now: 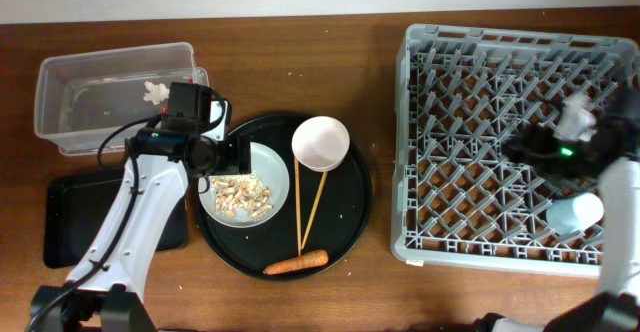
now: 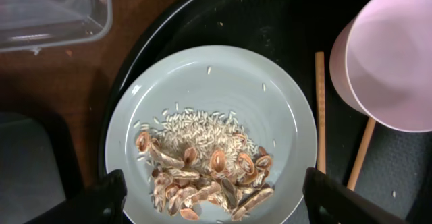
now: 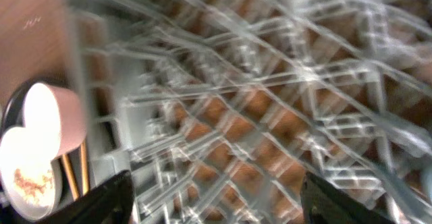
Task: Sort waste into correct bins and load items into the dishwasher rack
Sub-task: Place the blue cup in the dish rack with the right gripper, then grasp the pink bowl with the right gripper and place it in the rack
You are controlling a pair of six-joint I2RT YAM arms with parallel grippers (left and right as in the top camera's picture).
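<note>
The pale plate [image 1: 262,162] holding beige food bits [image 1: 240,194] lies on the round black tray; it also shows in the left wrist view [image 2: 202,82], with the bits [image 2: 202,173] and rice on it. My left gripper [image 1: 232,158] [image 2: 212,207] is open and empty just above the plate. The white-pink bowl [image 1: 321,142] [image 2: 388,55], chopsticks [image 1: 310,207] [image 2: 320,109] and orange carrot piece [image 1: 296,264] lie on the same tray. The light blue cup [image 1: 575,214] lies in the grey rack [image 1: 420,142]. My right gripper [image 1: 515,150] [image 3: 212,197] is open and empty over the rack [image 3: 270,96]. The red sachet is out of view.
The clear tub [image 1: 70,82] [image 2: 47,11] at the back left holds a white tissue [image 1: 153,93]. The flat black tray [image 1: 65,227] lies at the front left, under my left arm. The round black tray [image 1: 350,222] sits between it and the rack. The right wrist view is blurred.
</note>
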